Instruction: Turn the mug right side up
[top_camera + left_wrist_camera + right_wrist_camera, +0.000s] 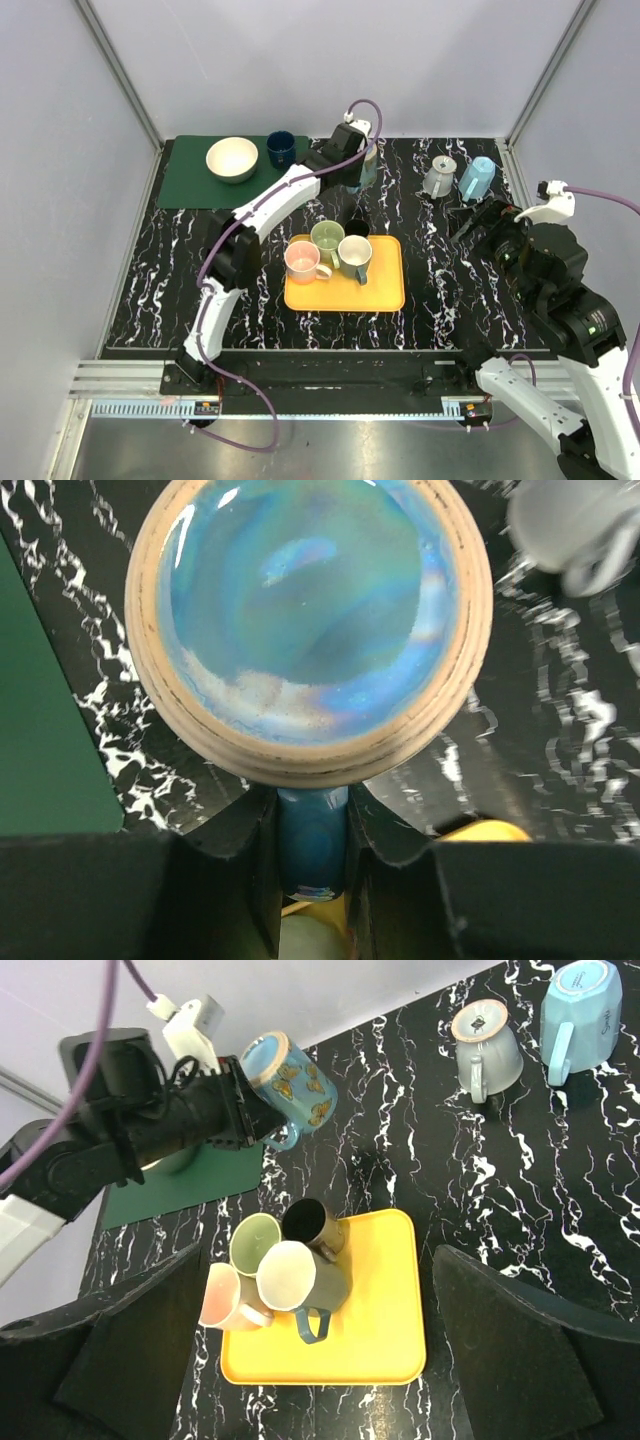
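Observation:
My left gripper (352,160) is shut on the handle (312,830) of a blue butterfly mug (298,1078). It holds the mug in the air over the back of the table, tilted, with its tan-ringed blue base (310,620) facing the left wrist camera. The mug also shows in the top view (366,166). My right gripper (468,222) is open and empty, high over the table's right side; in its own view its fingers (130,1350) frame the tray.
A yellow tray (385,287) at centre holds several upright mugs: pink (302,262), green (327,238), grey (355,257), black (357,228). A grey mug (438,177) and a light-blue mug (477,178) stand upside down at back right. A green mat (185,185) holds a bowl (232,159) and a dark cup (281,150).

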`<state>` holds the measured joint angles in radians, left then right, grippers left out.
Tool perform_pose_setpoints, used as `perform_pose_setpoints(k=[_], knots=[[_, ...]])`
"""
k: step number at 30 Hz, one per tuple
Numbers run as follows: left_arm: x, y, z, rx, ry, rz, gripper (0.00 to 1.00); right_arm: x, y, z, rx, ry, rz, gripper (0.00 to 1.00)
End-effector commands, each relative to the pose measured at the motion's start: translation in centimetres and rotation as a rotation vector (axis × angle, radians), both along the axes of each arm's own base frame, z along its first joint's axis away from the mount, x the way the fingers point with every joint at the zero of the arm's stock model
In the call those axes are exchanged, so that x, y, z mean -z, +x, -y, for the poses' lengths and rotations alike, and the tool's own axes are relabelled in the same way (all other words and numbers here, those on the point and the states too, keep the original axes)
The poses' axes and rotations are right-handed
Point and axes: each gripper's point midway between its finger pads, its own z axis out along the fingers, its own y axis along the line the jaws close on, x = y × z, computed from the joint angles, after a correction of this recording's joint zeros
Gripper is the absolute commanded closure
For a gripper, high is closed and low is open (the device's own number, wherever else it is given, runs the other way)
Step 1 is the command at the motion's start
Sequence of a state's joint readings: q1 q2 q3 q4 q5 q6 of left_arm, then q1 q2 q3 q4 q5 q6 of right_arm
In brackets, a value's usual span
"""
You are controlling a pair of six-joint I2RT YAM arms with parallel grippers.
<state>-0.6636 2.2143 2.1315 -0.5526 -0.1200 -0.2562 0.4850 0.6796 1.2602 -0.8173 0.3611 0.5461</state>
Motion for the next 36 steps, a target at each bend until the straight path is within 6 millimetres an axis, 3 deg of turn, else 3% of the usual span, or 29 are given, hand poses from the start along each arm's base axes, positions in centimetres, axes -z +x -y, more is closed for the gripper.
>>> perform_pose_setpoints(k=[1, 5, 12, 19, 26, 36], knots=[[-9.3, 3.5, -0.7, -0.056, -0.031, 0.265, 1.0, 0.3, 0.8, 0.4, 0.035, -0.036, -0.015, 0.0], [-7.2, 5.1, -1.3, -0.081, 0.026, 0.269, 1.0, 1.9, 1.6, -0.6, 0.006, -0.045, -0.061, 0.0], [-4.6, 7.8, -6.1, -0.153, 0.043, 0.244, 1.0, 3.9, 2.7, -1.7, -0.016, -0.054, -0.105, 0.0], [-1.9, 9.1, -8.7, -0.168, 0.043, 0.232, 1.0, 4.5, 3.6, -2.1, -0.013, -0.068, -0.118, 0.01], [-0.6, 9.6, -8.6, -0.151, 0.04, 0.232, 1.0, 5.1, 4.8, -2.8, -0.017, -0.071, -0.129, 0.01], [4.4, 8.8, -8.2, -0.128, 0.034, 0.144, 1.0, 7.2, 5.5, -3.3, -0.025, -0.086, -0.171, 0.01]])
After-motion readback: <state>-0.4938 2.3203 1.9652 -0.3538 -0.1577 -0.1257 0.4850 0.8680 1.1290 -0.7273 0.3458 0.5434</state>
